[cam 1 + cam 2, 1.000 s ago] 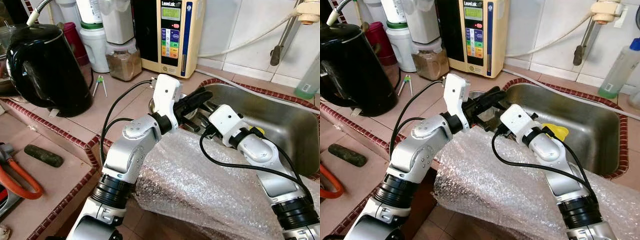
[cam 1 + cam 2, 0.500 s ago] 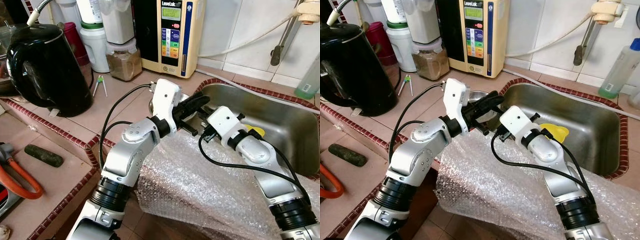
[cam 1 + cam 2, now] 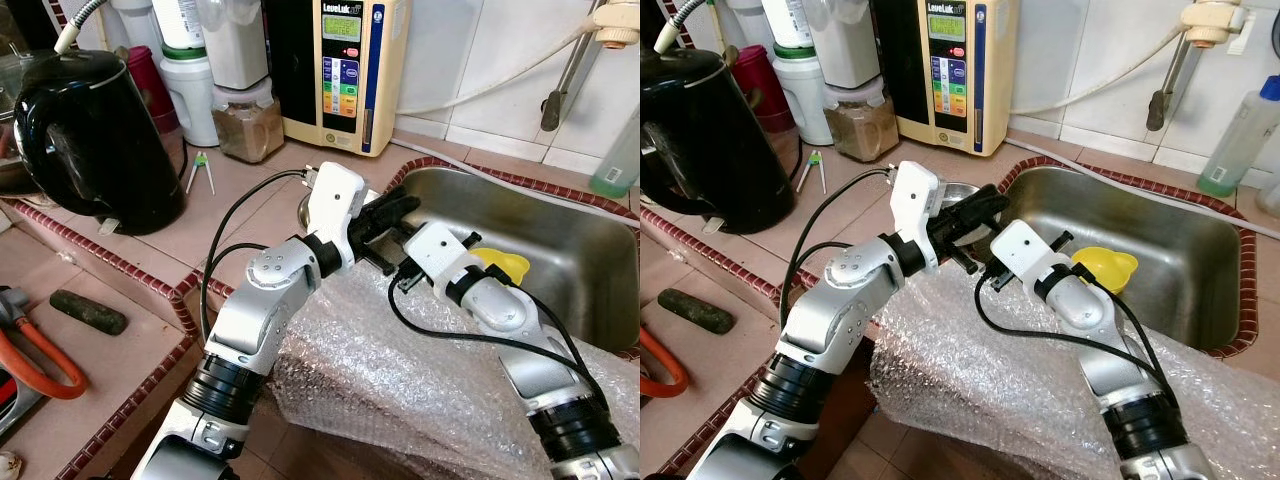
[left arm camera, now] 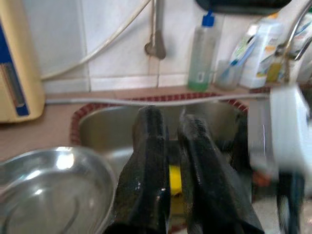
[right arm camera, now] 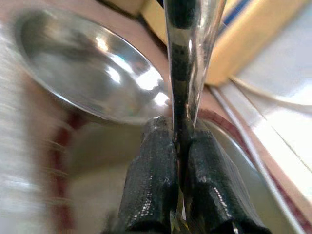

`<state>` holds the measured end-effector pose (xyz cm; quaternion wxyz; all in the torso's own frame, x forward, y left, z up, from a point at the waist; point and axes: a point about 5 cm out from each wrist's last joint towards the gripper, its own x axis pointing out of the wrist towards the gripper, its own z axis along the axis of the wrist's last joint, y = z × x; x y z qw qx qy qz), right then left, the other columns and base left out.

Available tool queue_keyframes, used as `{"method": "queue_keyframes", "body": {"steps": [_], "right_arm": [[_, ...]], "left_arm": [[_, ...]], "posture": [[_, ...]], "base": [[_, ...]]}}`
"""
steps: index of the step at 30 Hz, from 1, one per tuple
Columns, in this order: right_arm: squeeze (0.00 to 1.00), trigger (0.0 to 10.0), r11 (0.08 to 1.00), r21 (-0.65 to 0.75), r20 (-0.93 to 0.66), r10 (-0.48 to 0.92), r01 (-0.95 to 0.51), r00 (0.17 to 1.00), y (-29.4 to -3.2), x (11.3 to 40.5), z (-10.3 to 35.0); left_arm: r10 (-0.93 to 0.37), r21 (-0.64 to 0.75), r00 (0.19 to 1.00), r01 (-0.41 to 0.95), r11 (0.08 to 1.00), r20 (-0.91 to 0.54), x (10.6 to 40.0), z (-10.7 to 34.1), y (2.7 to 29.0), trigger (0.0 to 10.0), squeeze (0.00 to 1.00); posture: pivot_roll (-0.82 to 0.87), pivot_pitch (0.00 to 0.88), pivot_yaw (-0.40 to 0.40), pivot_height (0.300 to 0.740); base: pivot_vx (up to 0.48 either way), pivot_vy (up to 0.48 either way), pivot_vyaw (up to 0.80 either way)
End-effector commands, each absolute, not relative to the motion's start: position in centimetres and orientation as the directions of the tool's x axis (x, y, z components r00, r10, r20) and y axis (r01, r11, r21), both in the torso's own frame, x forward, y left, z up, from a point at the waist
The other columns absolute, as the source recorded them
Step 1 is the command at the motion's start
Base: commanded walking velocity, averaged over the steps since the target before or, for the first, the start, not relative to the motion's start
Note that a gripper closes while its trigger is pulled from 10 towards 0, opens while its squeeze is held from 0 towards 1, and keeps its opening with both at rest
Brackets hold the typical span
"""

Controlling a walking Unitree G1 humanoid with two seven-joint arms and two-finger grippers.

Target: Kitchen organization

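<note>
A shallow steel bowl (image 3: 958,189) sits on the tiled counter at the sink's left corner, half hidden behind my left wrist. My left gripper (image 3: 400,205) reaches over it toward the sink, fingers (image 4: 148,141) slightly apart with nothing between them. My right gripper (image 5: 179,130) is shut on a thin shiny metal utensil (image 5: 187,44), which points at the bowl (image 5: 87,73). The right wrist's white housing (image 3: 432,250) lies just below the left fingers and covers its own fingers in the eye views. A yellow plastic piece (image 3: 506,264) rests in the steel sink (image 3: 590,250).
Bubble wrap (image 3: 400,370) drapes over the counter's front edge under both arms. A black kettle (image 3: 90,140), a jar (image 3: 247,122) and a yellow-cream water unit (image 3: 345,70) stand at the back. An orange-handled tool (image 3: 40,360) lies at the near left.
My right arm has shifted left toward the bowl and the left gripper, uncovering more of the yellow piece. The left gripper has dipped slightly.
</note>
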<state>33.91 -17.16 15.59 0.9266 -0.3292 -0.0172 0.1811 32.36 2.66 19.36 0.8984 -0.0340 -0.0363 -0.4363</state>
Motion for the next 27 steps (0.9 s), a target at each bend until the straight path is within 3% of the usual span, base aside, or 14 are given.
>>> {"method": "queue_keyframes", "body": {"steps": [1,14,24,25,26,27], "right_arm": [[0.0,0.0,0.718,-0.631,-0.07,0.326,-0.295,0.943,-17.8,34.4,16.1],[0.0,0.0,0.724,-0.657,-0.096,0.198,-0.211,0.976,-21.4,36.5,14.6],[0.0,0.0,0.842,-0.52,-0.163,0.067,-0.143,0.984,-24.3,36.2,12.6],[0.07,1.5,0.843,-0.519,-0.164,0.067,-0.144,0.984,-24.4,36.2,12.5],[1.0,7.7,0.843,-0.52,-0.163,0.065,-0.142,0.984,-24.4,36.2,12.4],[1.0,7.7,0.842,-0.521,-0.162,0.063,-0.139,0.985,-24.4,36.2,12.4]], "left_arm": [[-0.782,-0.02,0.62,0.785,0.62,0.066,32.4,18.6,3.0,10.0,1.0],[-0.806,0.084,0.585,0.811,0.579,-0.095,31.5,14.9,4.7,10.0,1.0],[-0.803,0.118,0.586,0.81,0.575,-0.11,31.7,14.5,4.6,10.0,1.0],[-0.803,0.118,0.586,0.81,0.575,-0.11,31.7,14.5,4.6,10.0,1.0],[-0.803,0.12,0.586,0.81,0.575,-0.11,31.7,14.5,4.6,10.0,1.0],[-0.803,0.121,0.586,0.809,0.575,-0.111,31.7,14.5,4.6,10.0,1.0]], "posture": [[-0.1,0.008,0.086,0.74],[-0.08,0.0,0.084,0.74],[-0.08,0.0,0.088,0.74],[-0.08,0.0,0.088,0.74],[-0.08,0.0,0.09,0.74],[-0.08,0.0,0.09,0.74]], "base": [[0.0,0.0,0.0],[0.0,0.0,0.0],[0.0,0.0,0.0],[0.0,0.0,0.0],[0.0,0.0,0.0],[0.0,0.0,0.0]]}}
